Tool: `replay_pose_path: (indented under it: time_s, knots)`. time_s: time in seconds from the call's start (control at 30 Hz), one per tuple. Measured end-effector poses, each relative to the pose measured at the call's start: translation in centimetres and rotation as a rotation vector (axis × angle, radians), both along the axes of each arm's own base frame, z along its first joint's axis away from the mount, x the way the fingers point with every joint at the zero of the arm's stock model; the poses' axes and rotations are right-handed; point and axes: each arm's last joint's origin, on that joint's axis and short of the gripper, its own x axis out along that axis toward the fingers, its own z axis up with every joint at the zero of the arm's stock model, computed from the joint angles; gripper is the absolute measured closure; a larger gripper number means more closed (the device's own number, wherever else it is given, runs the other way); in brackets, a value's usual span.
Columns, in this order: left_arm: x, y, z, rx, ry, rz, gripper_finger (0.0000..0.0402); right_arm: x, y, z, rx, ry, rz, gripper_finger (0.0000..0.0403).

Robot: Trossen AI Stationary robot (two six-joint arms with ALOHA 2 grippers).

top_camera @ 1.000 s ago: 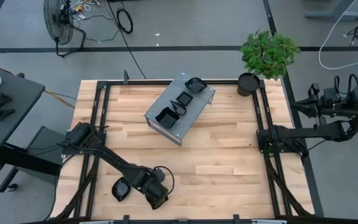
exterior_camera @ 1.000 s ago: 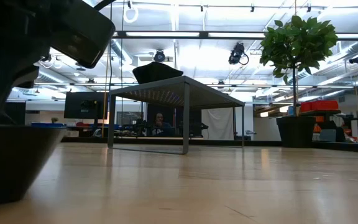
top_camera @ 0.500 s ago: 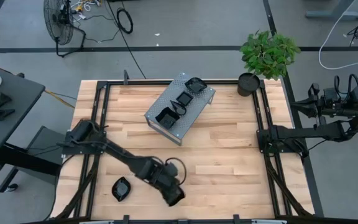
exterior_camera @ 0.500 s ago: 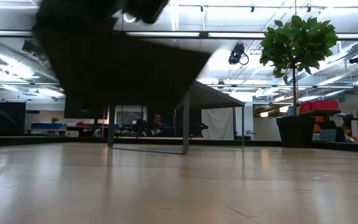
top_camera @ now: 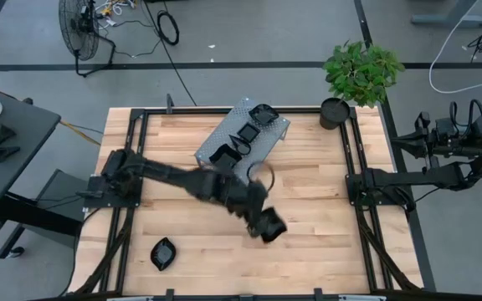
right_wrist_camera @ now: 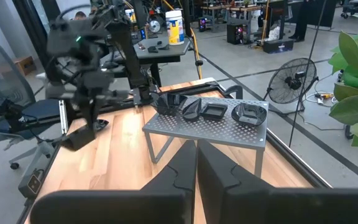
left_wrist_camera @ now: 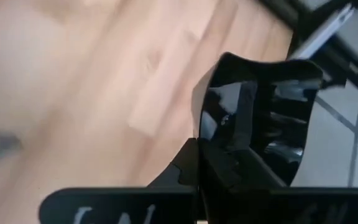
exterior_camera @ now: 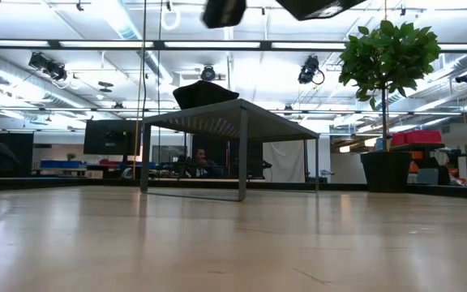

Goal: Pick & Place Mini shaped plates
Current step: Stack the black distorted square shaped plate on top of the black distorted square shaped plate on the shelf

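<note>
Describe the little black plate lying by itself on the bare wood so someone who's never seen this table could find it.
Start at the grey metal stand near the table's far edge, which carries several black plates. Cross the wooden table to its near left corner: the lone plate lies there, flat on the boards. It is the only one on bare wood, neither on the stand nor held by the left gripper.

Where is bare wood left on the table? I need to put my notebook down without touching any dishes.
Bare wood runs along the right half, between the grey metal stand and the parked right gripper, and along the near edge right of the lone dish. It is crowded mid-table, where the left gripper carries a dish, and on the dish-laden stand top.
</note>
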Motion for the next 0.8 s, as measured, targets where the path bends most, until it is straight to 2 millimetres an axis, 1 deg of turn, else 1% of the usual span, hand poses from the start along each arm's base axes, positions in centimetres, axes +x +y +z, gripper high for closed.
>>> replay_pose_path:
  time_s: [0.17, 0.3, 0.37, 0.53, 0.63, 0.8]
  knots:
    - [0.7, 4.0, 2.4, 0.056, -0.037, -0.013, 0.0399, 0.0, 0.0, 0.0, 0.000, 0.000, 0.000, 0.0383]
    - [0.6, 7.1, 3.1, 0.074, 0.000, -0.039, 0.0399, 0.0, 0.0, 0.0, 0.000, 0.000, 0.000, 0.0383]
    - [0.1, 8.8, 3.3, 0.083, 0.057, -0.053, 0.0399, 0.0, 0.0, 0.0, 0.000, 0.000, 0.000, 0.0383]
    - [-1.5, 12.9, 4.9, 0.142, 0.138, -0.071, 0.0399, 0.0, 0.0, 0.0, 0.000, 0.000, 0.000, 0.0383]
    - [-2.5, 14.8, 6.3, 0.161, 0.125, -0.064, 0.0399, 0.0, 0.0, 0.0, 0.000, 0.000, 0.000, 0.0383]
    - [-4.2, 17.7, 6.7, 0.122, 0.183, -0.026, 0.0399, 0.0, 0.0, 0.0, 0.000, -0.001, 0.000, 0.0383]
